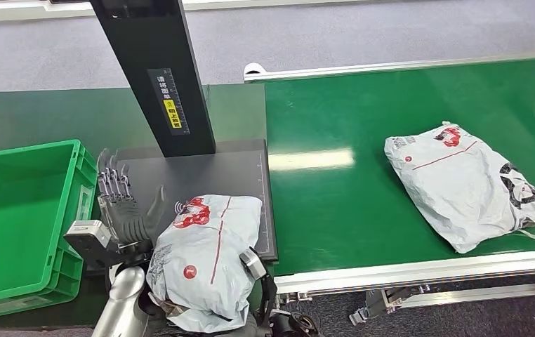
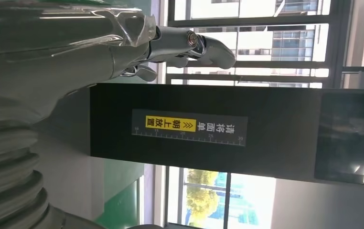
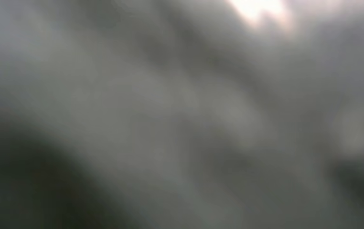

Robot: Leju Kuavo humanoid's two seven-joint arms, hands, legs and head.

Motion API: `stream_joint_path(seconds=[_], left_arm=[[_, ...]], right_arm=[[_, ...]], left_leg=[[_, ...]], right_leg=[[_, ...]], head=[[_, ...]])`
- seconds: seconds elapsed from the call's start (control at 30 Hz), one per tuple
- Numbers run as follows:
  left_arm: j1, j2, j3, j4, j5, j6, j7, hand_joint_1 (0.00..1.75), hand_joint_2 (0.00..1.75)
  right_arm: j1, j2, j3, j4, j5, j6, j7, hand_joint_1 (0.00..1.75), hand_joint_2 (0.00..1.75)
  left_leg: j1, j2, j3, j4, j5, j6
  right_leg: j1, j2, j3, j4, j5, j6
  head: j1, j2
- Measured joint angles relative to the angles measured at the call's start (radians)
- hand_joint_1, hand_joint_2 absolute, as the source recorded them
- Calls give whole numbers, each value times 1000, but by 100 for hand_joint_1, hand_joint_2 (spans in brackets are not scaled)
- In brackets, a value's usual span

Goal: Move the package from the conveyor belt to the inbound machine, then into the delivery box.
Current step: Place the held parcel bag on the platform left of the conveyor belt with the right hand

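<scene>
Head view: a grey package [image 1: 205, 260] is seen at lower centre, its far end above the black scanner plate [image 1: 201, 175] of the inbound machine, its near end overhanging the plate's front edge toward the robot. The machine's black post [image 1: 156, 70] rises at upper left of centre, a yellow label [image 1: 172, 114] on it.

The left hand [image 1: 121, 210] is held upright just left of the package, fingers [image 1: 110, 179] extended and apart, nothing gripped; contact with the package can't be told. In the left wrist view the thumb [image 2: 208, 47] and the post's label [image 2: 189, 126] are seen, with windows behind.

The right hand is covered by the package; part of its wrist [image 1: 251, 261] is seen at the package's right edge. Finger state can't be told. The right wrist view is blurred grey.

A green box [image 1: 68, 210] sits at left, just beside the plate. A second package [image 1: 465, 182] lies on the green belt [image 1: 335, 203] at right, well apart from the first.
</scene>
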Motion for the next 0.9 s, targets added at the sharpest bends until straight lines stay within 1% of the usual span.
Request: stream_joint_path(seconds=[0.03,0.07,0.17,0.2,0.27,0.3,0.37,0.4,0.47,0.53,0.6,0.63,0.73,0.8,0.9], left_arm=[[4,1,0,-3,0,5,0,0,175],[9,2,1,-9,0,10,0,0,175],[40,9,8,-37,0,16,0,0,175],[51,11,12,-47,0,15,0,0,175],[70,14,19,-64,-3,13,0,0,175],[76,15,22,-70,-9,13,0,0,175],[80,18,23,-79,-48,30,0,0,175],[79,22,17,-81,-83,52,0,0,175],[67,38,-12,-79,-197,120,0,0,175],[44,59,-61,-58,-330,158,0,0,175],[22,75,-106,-25,-450,148,17,0,175],[12,81,-121,-9,-510,132,38,0,175],[-17,92,-136,29,-663,79,106,0,175],[-29,96,-137,44,-699,66,120,0,175],[-37,101,-138,57,-708,60,125,0,175]], right_arm=[[-6,6,7,10,-11,-22,-7,0,175],[-11,12,11,20,-20,-67,-29,0,175],[-28,21,6,37,-37,-257,-137,0,175],[-35,23,-4,39,-47,-307,-170,0,175],[-56,26,-35,40,-77,-374,-214,0,175],[-67,25,-58,37,-93,-393,-220,0,175],[-85,24,-112,26,-118,-408,-201,0,175],[-91,23,-140,20,-123,-406,-183,0,175],[-99,22,-191,9,-116,-395,-152,0,175],[-101,23,-230,5,-96,-379,-134,0,175],[-102,25,-255,4,-83,-362,-124,0,175],[-102,27,-265,4,-78,-353,-120,0,175],[-100,32,-289,4,-67,-331,-108,0,175],[-99,36,-300,5,-64,-325,-106,0,175],[-99,38,-308,5,-64,-324,-106,0,175]], left_leg=[[0,0,0,0,0,0],[0,0,0,0,0,0],[0,0,0,0,0,0],[0,0,0,0,0,0],[0,0,0,0,0,0],[0,0,0,0,0,0],[0,0,0,0,1,0],[0,0,0,0,1,0],[0,0,1,0,0,0],[0,-1,1,0,0,0],[0,0,1,0,0,0],[0,1,1,0,0,0],[0,1,1,0,0,0],[0,1,1,0,0,0],[0,1,1,0,0,0]], right_leg=[[0,0,0,0,0,0],[0,0,0,0,0,0],[0,0,0,0,0,0],[0,0,0,0,0,0],[0,0,0,0,0,0],[0,0,1,0,0,0],[0,0,1,0,0,0],[0,0,1,0,0,0],[0,0,1,0,0,0],[0,-1,1,0,0,0],[0,0,1,0,0,0],[0,1,1,0,0,0],[0,1,0,0,0,0],[0,1,0,0,0,0],[0,1,0,0,0,0]], head=[[0,0],[0,0],[0,0],[0,0],[0,0],[0,0],[0,0],[1,0],[0,0],[0,0],[0,0],[0,0],[0,0],[0,0],[0,0]])
